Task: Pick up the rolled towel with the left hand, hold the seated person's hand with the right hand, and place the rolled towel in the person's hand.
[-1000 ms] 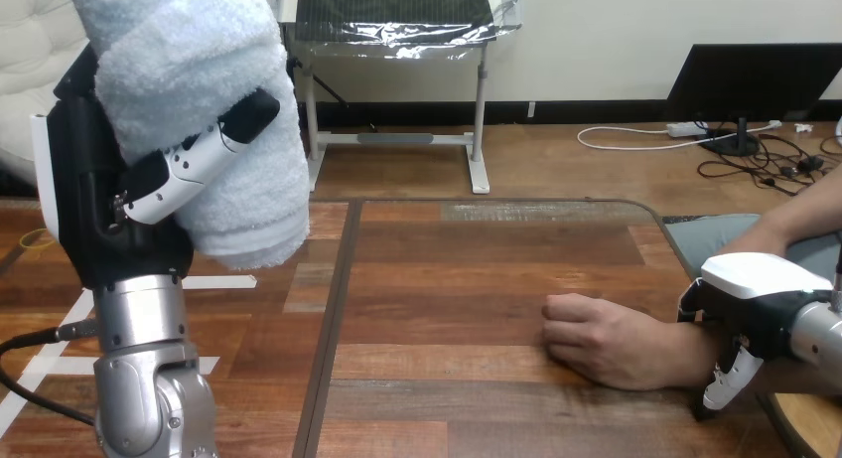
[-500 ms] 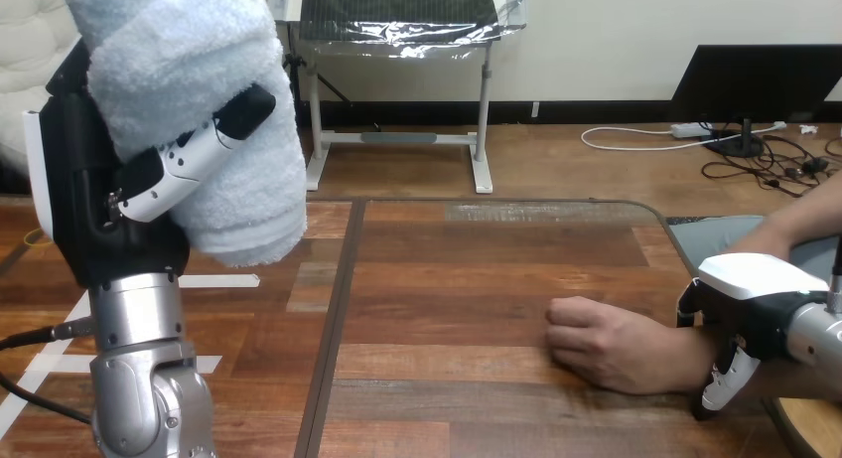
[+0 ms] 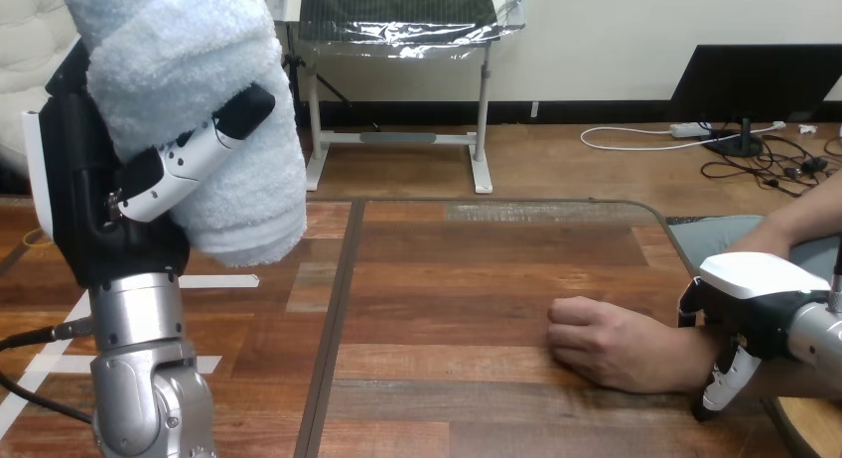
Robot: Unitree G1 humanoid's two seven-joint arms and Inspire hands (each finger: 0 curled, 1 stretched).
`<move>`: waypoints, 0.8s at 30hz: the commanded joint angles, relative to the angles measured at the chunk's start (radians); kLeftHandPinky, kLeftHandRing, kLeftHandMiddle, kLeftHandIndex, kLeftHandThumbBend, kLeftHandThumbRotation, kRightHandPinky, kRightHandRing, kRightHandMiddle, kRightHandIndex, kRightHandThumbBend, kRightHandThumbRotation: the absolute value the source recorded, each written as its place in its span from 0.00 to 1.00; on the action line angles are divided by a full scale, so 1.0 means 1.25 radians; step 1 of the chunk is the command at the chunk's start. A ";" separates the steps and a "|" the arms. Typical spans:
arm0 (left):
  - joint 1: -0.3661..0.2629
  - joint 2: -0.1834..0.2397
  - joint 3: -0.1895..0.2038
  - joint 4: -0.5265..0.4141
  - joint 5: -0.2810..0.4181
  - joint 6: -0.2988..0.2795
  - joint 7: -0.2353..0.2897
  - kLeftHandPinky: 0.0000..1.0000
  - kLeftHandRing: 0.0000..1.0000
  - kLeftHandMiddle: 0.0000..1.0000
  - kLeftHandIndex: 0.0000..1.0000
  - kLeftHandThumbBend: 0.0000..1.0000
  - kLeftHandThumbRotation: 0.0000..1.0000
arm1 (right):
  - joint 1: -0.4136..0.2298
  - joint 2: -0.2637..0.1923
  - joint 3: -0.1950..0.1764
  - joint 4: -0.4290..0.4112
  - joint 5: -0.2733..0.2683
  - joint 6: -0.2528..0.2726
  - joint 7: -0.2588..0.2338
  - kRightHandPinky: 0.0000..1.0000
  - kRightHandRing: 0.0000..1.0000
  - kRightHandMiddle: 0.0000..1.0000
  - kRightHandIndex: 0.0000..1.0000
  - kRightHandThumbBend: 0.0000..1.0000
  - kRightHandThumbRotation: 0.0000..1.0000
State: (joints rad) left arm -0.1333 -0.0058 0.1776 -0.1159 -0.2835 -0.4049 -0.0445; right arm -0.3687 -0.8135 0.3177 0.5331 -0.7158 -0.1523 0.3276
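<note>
High at the view's upper left, the rolled towel (image 3: 189,100): pale blue and fluffy, lifted well clear of the surface (image 3: 477,269), tilted with its lower end pointing down and to the right. Gripped by the left hand (image 3: 89,200), with the black palm behind the roll and the fingers (image 3: 194,155) curled across its front, pressing into the pile. Below that, the left arm, its silver forearm upright from the view's bottom edge, just left of the surface's left edge.

Well apart from the towel, at the right of the surface, the person's hand (image 3: 606,344): lying knuckles up on the wood, fingers tucked under in a loose fist, forearm running off toward the view's right edge.

Over the person's wrist, the right hand (image 3: 760,299): set down on it from above, white shell uppermost, thumb (image 3: 723,379) hooked down the wrist's near side, closed round the wrist. A far-side finger shows past the shell.
</note>
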 commanded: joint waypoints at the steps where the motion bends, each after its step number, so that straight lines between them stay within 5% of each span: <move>1: -0.044 0.001 -0.002 -0.033 -0.005 -0.005 -0.002 0.21 0.27 0.34 0.39 0.54 0.00 | -0.025 -0.008 -0.002 0.040 0.003 0.002 -0.005 0.12 0.20 0.31 0.51 0.90 0.08; 10: -0.046 0.000 -0.002 -0.030 -0.006 -0.008 -0.002 0.21 0.27 0.34 0.39 0.54 0.00 | -0.028 -0.007 -0.005 0.043 0.004 0.000 -0.003 0.16 0.24 0.36 0.51 0.90 0.08; 24: -0.047 0.005 0.000 -0.017 -0.001 -0.017 -0.009 0.21 0.27 0.34 0.39 0.53 0.00 | -0.031 -0.012 -0.010 0.043 0.014 -0.005 -0.006 0.11 0.19 0.29 0.51 0.90 0.08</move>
State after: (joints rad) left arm -0.1334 -0.0058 0.1772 -0.1158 -0.2832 -0.4050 -0.0462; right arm -0.3772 -0.8135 0.3175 0.5547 -0.7099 -0.1615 0.3269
